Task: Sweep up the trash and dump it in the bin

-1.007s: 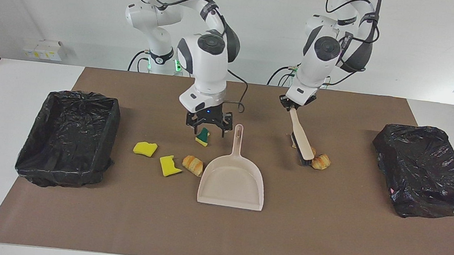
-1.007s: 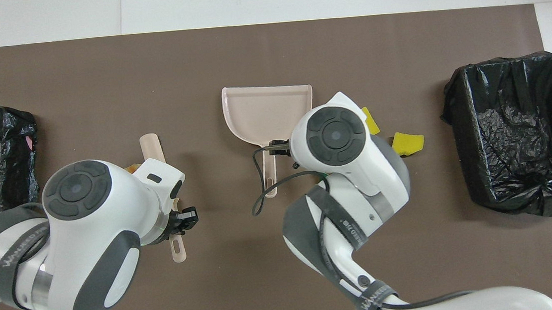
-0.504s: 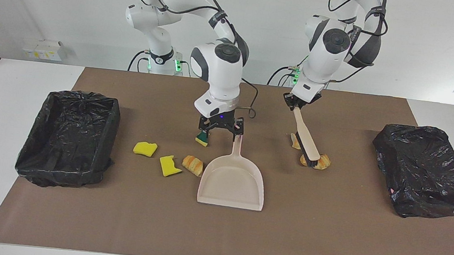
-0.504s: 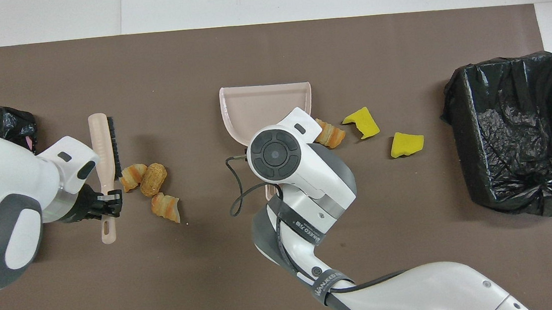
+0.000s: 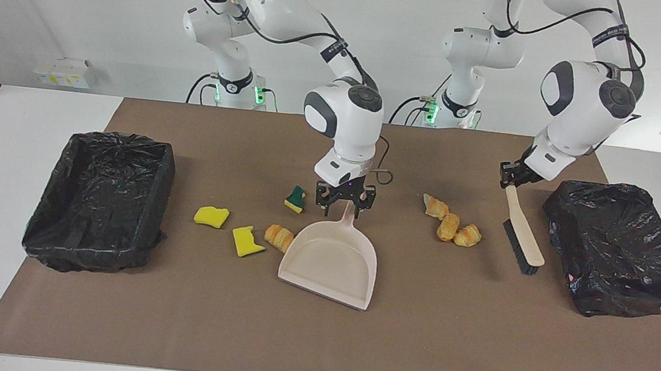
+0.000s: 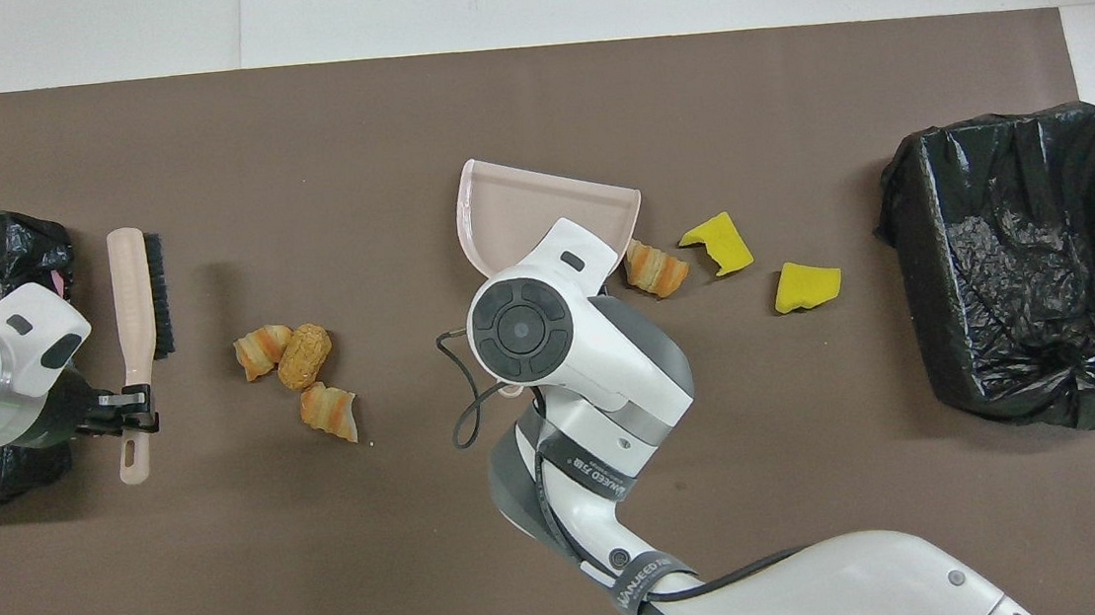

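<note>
Facing view shows you the right arm bent down over mid-table, its right tool [image 5: 345,202] clenched on the handle of the beige dustpan [image 5: 330,261], whose smooth plastic scoop is skewed, the open lip lying farther from the robots than the tool. Your left arm reaches out toward its own end of the table, its left tool [image 5: 512,177] gripping the handle of the hand brush [image 5: 523,234]; the brush slants down from it, black bristles low over the brown table [image 5: 315,341] cover. The trash lies in two groups. Between the two tools you see two flaky, ridged pastry pieces [image 5: 451,224] and a peanut-shaped piece bunched together. Just beside the right tool, toward the right arm's end, stands the sponge chunk with the dark green face [image 5: 295,199]; a third pastry piece [image 5: 279,237] touches the dustpan's rim, with two porous yellow sponge chunks [image 5: 228,229] next to it. A crinkled black-lined bin [image 5: 100,200] sits open at the right arm's end; another bin [image 5: 619,243] beside the left tool.
</note>
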Controlling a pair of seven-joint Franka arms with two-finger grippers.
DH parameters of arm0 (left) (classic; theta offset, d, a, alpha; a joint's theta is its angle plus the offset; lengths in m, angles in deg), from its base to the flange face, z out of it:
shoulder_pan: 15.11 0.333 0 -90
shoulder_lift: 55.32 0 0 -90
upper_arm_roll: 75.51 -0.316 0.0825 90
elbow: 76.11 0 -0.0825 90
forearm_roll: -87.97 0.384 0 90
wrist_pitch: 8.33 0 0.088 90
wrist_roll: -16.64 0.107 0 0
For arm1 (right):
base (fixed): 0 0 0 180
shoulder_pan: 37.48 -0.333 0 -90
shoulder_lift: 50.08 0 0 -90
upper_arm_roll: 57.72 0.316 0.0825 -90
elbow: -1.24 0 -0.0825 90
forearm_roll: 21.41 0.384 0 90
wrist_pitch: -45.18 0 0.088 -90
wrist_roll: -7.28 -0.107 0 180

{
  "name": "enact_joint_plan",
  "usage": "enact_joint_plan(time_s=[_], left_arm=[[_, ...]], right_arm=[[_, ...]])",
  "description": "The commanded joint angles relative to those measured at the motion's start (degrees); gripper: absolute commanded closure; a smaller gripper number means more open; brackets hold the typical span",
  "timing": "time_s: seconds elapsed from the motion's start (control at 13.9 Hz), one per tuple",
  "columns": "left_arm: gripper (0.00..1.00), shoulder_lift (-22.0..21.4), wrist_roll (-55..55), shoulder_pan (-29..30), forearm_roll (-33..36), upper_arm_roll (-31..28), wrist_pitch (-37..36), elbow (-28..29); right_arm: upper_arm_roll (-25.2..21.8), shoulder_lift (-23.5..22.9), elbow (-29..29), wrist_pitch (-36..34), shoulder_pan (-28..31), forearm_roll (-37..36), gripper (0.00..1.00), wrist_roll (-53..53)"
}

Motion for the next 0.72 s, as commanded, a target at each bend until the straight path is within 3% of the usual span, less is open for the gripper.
enact_joint_plan(time_s=[0.0, 0.14, 0.43, 0.5, 0.65], left_arm=[[1.00, -0.60, 3.37, 1.92, 0.83, 0.72, 1.50, 0.85], [1.00, -0.60, 3.46, 2.36, 1.18, 0.72, 1.50, 1.98], [1.00, -0.52, 7.40, 2.45, 1.71, 0.72, 1.32, 2.25], [1.00, -0.52, 8.20, 2.45, 2.23, 0.72, 1.24, 2.95], [1.00, -0.52, 8.56, 2.27, 2.24, 0.81, 0.89, 3.22]], right_arm=[[0.54, 0.11, -1.62, -2.46, -0.27, -0.85, 0.17, -0.17], [0.63, 0.28, 0.91, 2.80, -0.35, 2.94, 0.18, -2.29], [0.72, 1.17, 2.95, 3.00, -0.35, 8.20, 0.26, -2.91], [0.72, 1.25, 3.39, 2.65, -0.26, 8.57, 0.31, -2.73], [0.72, 1.43, 3.39, 1.42, -0.35, 8.66, 0.54, -2.38]])
